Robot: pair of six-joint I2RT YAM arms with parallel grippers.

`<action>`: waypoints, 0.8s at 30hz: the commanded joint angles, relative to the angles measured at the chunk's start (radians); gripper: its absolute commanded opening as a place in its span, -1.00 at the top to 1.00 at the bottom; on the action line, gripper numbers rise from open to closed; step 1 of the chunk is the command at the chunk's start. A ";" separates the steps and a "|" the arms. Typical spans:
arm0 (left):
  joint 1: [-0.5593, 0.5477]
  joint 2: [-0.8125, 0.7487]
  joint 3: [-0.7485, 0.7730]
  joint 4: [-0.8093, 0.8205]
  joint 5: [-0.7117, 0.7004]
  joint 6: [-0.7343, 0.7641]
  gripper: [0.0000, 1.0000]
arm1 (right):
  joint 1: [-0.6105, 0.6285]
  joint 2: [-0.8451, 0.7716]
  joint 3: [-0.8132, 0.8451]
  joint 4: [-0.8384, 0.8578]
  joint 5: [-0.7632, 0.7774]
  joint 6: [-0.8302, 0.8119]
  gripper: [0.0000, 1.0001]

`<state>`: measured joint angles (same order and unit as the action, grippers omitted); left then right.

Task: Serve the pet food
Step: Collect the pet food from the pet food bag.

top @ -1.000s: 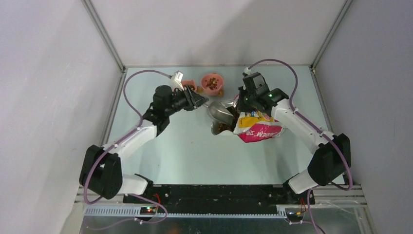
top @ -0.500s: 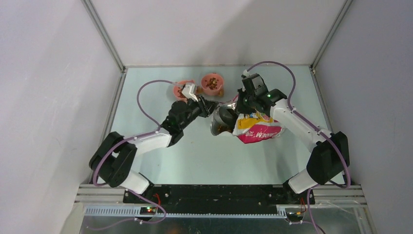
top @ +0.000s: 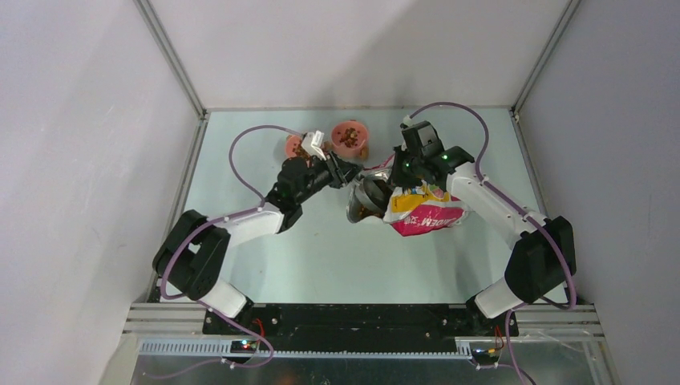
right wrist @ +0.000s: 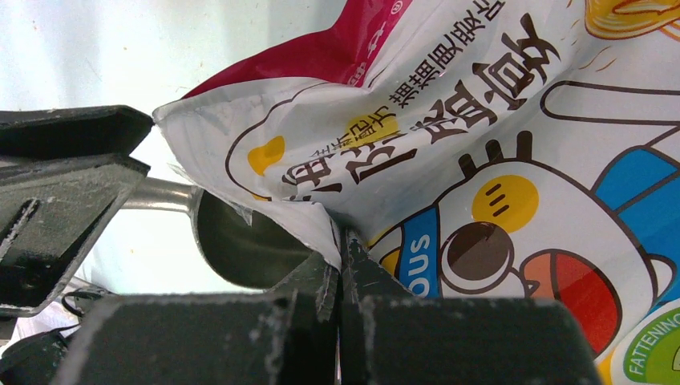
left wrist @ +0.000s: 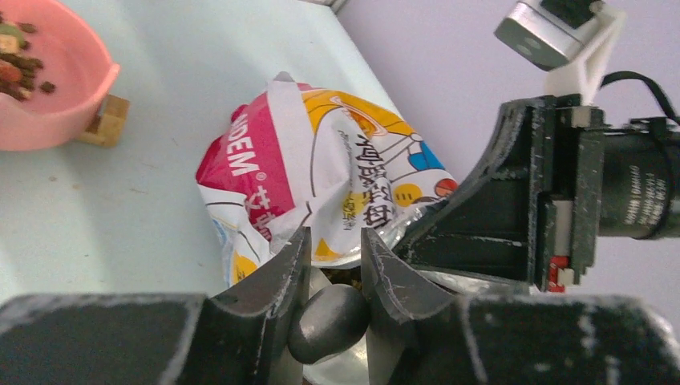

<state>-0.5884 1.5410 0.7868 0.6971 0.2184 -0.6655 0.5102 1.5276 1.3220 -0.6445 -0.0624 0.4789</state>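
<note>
My left gripper (top: 345, 171) (left wrist: 333, 241) is shut on the dark rounded handle (left wrist: 329, 321) of the grey metal scoop (top: 371, 192). The scoop's bowl (right wrist: 240, 249) sits in the open mouth of the printed cat-picture bag (top: 423, 208) (left wrist: 321, 176) (right wrist: 481, 160), which lies on its side. My right gripper (top: 398, 167) (right wrist: 341, 241) is shut on the upper edge of the bag's mouth and holds it up. Brown pet food (top: 365, 211) shows at the bag's mouth, and more pet food (top: 350, 136) (left wrist: 16, 68) lies in a pink bowl (top: 359, 128) (left wrist: 72, 96) behind.
A second pink bowl (top: 293, 147) with some kibble stands to the left of the first, just behind my left wrist. A small wooden block (left wrist: 104, 120) rests against the nearer bowl. Grey walls close in the table on three sides.
My left arm has swung right and forward, pushing the scoop deeper into the bag's mouth. The right gripper and the bag have stayed put.
</note>
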 commanded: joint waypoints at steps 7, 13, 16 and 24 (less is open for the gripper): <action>0.015 -0.050 -0.171 0.428 0.039 -0.158 1.00 | -0.018 -0.044 -0.022 -0.012 0.030 0.019 1.00; 0.014 -0.069 -0.253 0.576 -0.066 -0.150 1.00 | -0.019 -0.054 -0.026 -0.018 0.029 0.023 1.00; 0.006 -0.099 -0.274 0.536 -0.117 -0.113 1.00 | -0.019 -0.060 -0.026 -0.021 0.031 0.021 1.00; -0.053 -0.021 -0.196 0.385 -0.280 -0.083 0.93 | -0.010 -0.061 -0.025 -0.021 0.027 0.015 1.00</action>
<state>-0.6113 1.4895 0.5159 1.1065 0.0463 -0.7765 0.5064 1.5063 1.3045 -0.6338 -0.0650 0.4969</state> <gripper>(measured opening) 0.301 0.009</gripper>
